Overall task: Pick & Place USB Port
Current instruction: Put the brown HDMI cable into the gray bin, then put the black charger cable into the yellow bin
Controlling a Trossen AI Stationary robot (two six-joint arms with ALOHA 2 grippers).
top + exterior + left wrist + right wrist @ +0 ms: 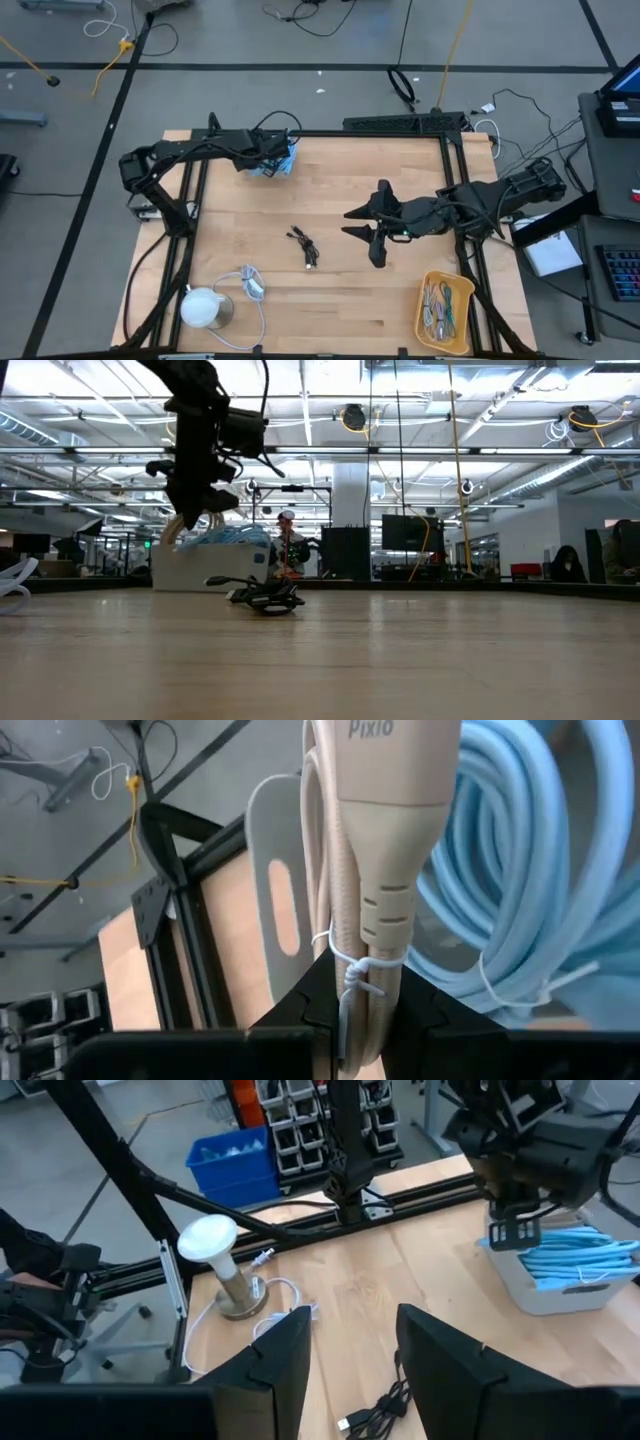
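Note:
A black USB cable [303,246] lies coiled on the table's middle; it also shows in the low view [265,598] and the right wrist view [380,1408]. My right gripper [372,228] hovers open just right of it, fingers apart [350,1350]. My left gripper [272,160] is at the far left over a white bin [200,568] of blue cables [530,890]. It is shut on a beige cable bundle [385,840] with a plug marked Pixio. My left gripper pinches the beige cable bundle between its two fingers [300,1015], at the white tie [357,968] just behind the plug. It comes from above, pointing down. The bundle runs on beyond the fingertips beside the bin's white wall [275,910] and the blue coil.
A white lamp [205,306] with its white cord stands at the near left corner. A yellow basket [445,312] of cables sits at the near right. Black frame rails [400,124] border the table. Bare wood lies between the black cable and the bin.

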